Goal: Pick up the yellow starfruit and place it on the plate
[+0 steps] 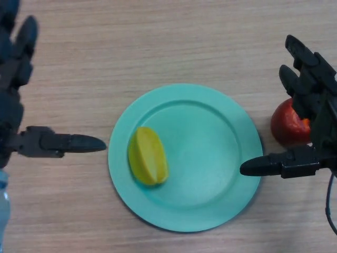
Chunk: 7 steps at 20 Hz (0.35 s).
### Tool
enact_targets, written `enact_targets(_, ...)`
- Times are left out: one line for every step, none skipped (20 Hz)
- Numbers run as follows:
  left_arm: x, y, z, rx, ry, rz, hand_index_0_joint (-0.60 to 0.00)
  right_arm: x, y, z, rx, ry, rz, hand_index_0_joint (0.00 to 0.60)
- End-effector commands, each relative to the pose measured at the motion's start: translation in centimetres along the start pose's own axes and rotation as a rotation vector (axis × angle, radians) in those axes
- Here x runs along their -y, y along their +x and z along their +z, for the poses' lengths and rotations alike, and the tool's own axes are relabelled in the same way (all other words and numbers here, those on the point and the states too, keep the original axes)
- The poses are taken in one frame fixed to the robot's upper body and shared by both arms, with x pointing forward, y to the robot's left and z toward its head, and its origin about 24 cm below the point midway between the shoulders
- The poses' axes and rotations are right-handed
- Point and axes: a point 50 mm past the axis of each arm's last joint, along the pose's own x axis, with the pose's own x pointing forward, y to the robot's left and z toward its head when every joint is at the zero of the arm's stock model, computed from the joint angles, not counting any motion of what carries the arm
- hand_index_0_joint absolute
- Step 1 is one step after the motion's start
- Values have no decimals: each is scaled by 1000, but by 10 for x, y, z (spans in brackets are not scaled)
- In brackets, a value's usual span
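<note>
The yellow starfruit [148, 156] lies on the left part of the round green plate [210, 153] in the middle of the wooden table. My left hand [16, 100] is at the left edge, open, its thumb pointing right toward the plate and a little short of the rim. My right hand [310, 105] is at the right edge, open, its thumb reaching over the plate's right rim. Neither hand touches the starfruit.
A red apple [288, 124] sits on the table just right of the plate, partly behind my right hand's fingers. A pale blue object [3, 211] shows at the bottom left edge.
</note>
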Motion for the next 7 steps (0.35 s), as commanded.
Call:
enact_targets(-4, 2, 22, 129, 77, -10, 0, 12, -4, 34, 253, -83, -50, 0)
enact_targets(-2, 2, 21, 127, 77, -18, 0, 12, -3, 34, 254, -86, -51, 0)
enact_targets(1, 2, 20, 125, 75, -24, 0, 12, -3, 34, 255, -84, -50, 0)
enact_targets(3, 0, 18, 121, 67, -30, 0, 12, -3, 35, 257, -83, -48, 0)
enact_targets(4, 0, 15, 115, 65, -32, 0, 12, -3, 35, 258, -87, -46, 0)
enact_targets(4, -1, 12, 108, 66, -35, 0, 12, -2, 35, 259, -94, -46, 0)
enact_targets(4, -1, 12, 107, 69, -34, 0, 12, -2, 34, 258, -93, -46, 0)
